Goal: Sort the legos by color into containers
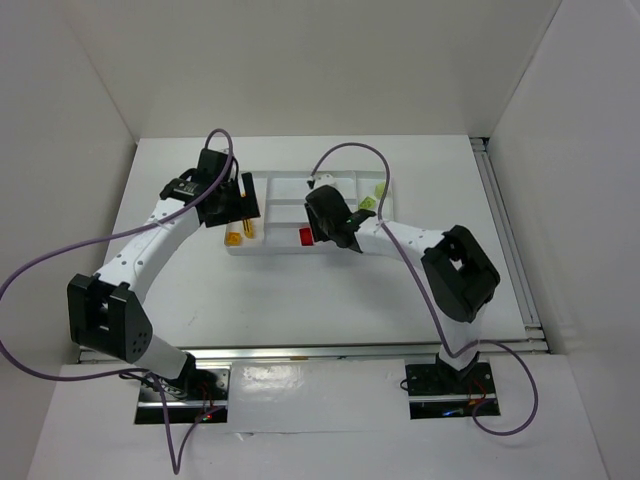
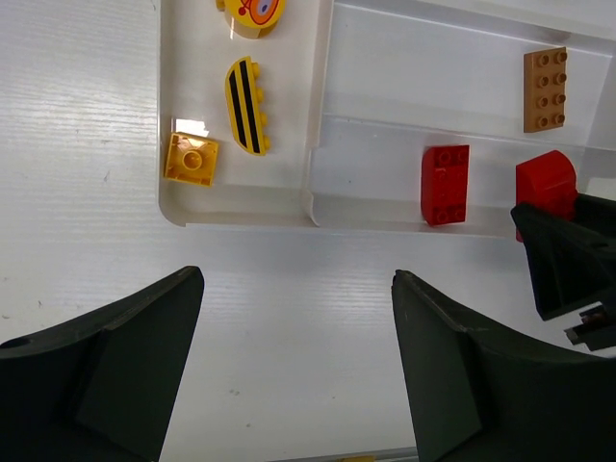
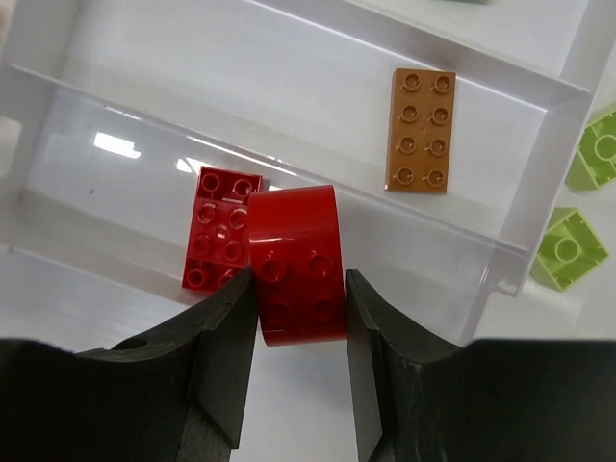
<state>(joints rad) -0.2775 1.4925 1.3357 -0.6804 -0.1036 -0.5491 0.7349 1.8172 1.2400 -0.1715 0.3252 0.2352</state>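
Observation:
The white divided tray lies across the middle of the table. My right gripper is shut on a red curved brick, held over the tray's near wall. Just left of it a flat red brick lies in the near compartment. A brown brick lies one compartment farther. My left gripper stands open and empty over bare table, near the tray's left end. That end compartment holds a yellow square brick, a striped yellow oval piece and another yellow piece.
Two pale green bricks lie in the tray's right end compartment in the right wrist view. White walls enclose the table on three sides. The right arm's black fingers reach into the left wrist view at the right edge.

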